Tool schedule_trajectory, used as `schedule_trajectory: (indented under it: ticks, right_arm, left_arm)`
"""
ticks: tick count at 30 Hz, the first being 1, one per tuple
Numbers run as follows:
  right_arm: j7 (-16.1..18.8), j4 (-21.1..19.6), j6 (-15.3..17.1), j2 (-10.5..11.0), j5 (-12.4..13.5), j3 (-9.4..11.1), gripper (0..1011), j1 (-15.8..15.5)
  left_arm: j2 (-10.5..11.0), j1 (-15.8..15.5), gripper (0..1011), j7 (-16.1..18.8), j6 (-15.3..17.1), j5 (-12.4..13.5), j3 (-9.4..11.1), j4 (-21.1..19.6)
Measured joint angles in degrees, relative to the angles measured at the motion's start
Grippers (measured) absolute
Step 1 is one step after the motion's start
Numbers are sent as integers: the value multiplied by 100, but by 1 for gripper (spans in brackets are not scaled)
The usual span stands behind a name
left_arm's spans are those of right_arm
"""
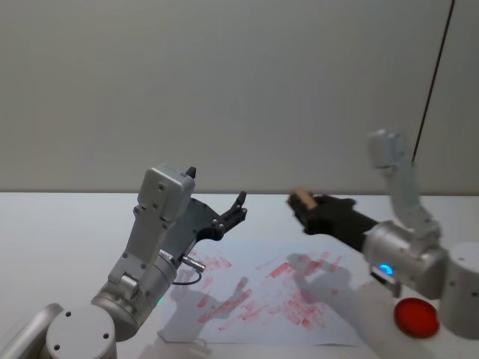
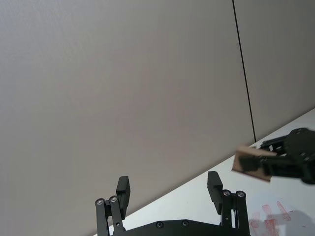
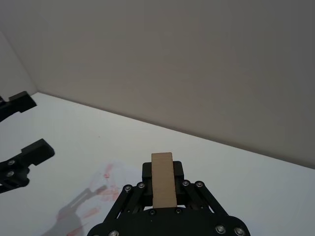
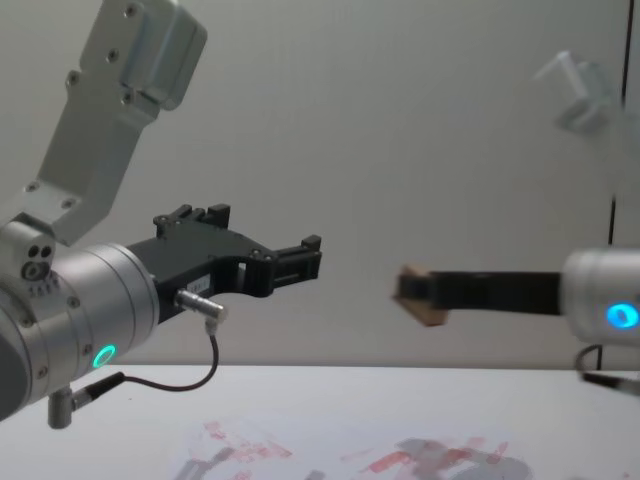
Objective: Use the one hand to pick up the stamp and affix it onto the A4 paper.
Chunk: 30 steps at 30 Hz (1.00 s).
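Note:
My right gripper (image 1: 303, 203) is shut on the stamp (image 1: 301, 198), a small tan wooden block, and holds it in the air above the far right part of the A4 paper (image 1: 262, 292). The same stamp (image 3: 162, 180) stands clamped between the black jaws in the right wrist view, and in the chest view the stamp (image 4: 420, 294) hangs well above the red-smeared A4 paper (image 4: 330, 455). My left gripper (image 1: 236, 212) is open and empty, raised over the paper's left side. From the left wrist, the left gripper (image 2: 170, 189) stays spread, with the stamp (image 2: 252, 164) farther off.
A round red ink pad (image 1: 416, 315) lies on the white table (image 1: 60, 239) at the right, next to the paper's corner. A plain grey wall rises behind the table.

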Motion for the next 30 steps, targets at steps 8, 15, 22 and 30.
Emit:
schedule_trajectory:
  ticks: [8,15,22,30]
  right_arm:
    - [-371,-595,222,464,353,335,221,-468]
    - [-583,-970,382,793,543,542,221,-819]
    - [-690,-1219,542,1043,651,680,221,-1091]
    - [-716,-1387,736,1238,705,765,221,-1310]
  left_arm:
    - [0,0,1002,0,0,0,0,0]
    - [0,0,1003,0,0,0,0,0]
    - [0,0,1002,0,0,0,0,0]
    - [0,0,1002,0,0,0,0,0]
